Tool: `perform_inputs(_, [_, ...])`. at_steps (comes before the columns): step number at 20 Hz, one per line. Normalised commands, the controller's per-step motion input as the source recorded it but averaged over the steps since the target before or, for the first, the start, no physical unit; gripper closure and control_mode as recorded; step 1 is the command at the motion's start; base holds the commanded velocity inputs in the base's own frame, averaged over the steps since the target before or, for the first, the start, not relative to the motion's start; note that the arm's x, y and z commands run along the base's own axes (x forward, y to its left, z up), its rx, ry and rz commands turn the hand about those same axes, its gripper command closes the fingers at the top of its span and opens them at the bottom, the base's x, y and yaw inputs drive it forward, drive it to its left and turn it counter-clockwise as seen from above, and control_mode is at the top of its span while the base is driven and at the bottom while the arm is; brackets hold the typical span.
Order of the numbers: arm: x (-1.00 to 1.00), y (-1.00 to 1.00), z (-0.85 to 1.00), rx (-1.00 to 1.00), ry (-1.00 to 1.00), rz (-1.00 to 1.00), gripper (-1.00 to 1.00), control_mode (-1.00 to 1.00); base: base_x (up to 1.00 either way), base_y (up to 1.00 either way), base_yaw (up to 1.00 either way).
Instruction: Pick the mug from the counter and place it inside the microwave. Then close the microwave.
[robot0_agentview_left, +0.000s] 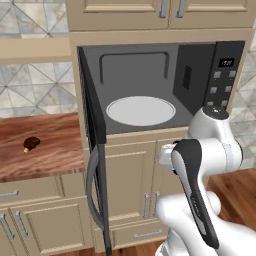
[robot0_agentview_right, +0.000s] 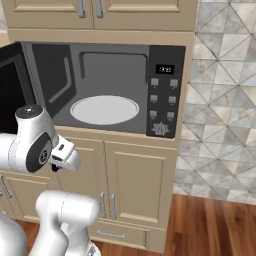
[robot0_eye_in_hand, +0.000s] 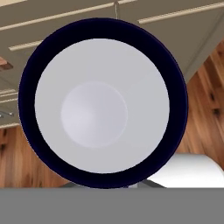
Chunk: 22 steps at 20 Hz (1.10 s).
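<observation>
Mug (robot0_eye_in_hand: 103, 105) sits right at the hand camera, mouth-on: dark rim ring, pale grey inside, round lighter base. Gripper (robot0_agentview_right: 59, 164) is clamped on it, low before the beige cabinets. Microwave (robot0_agentview_left: 200, 75) door (robot0_agentview_left: 92, 120) open, white turntable (robot0_agentview_left: 140, 110) bare.

Microwave (robot0_agentview_left: 150, 65) cavity open, only flat turntable plate (robot0_agentview_left: 140, 110) inside; door (robot0_agentview_left: 93, 150) swung out left, edge-on, blocking table (robot0_agentview_left: 50, 150) side; small brown lump (robot0_agentview_left: 31, 144) on table
</observation>
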Motion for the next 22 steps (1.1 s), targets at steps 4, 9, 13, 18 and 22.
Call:
perform_inputs(4, [0.00,0.00,0.00,0.00,0.00,0.00,1.00,1.00,-0.01,0.00,-0.07])
perform_inputs(9, [0.00,0.00,0.00,0.00,0.00,0.00,1.00,1.00,0.00,0.00,-0.08])
perform_inputs(13, [0.00,0.00,0.00,0.00,0.00,0.00,1.00,1.00,0.00,0.00,0.00])
perform_inputs(18, [0.00,0.00,0.00,0.00,0.00,0.00,1.00,1.00,0.00,0.00,0.00])
perform_inputs(22, [0.00,0.00,0.00,0.00,0.00,0.00,1.00,1.00,0.00,0.00,0.00])
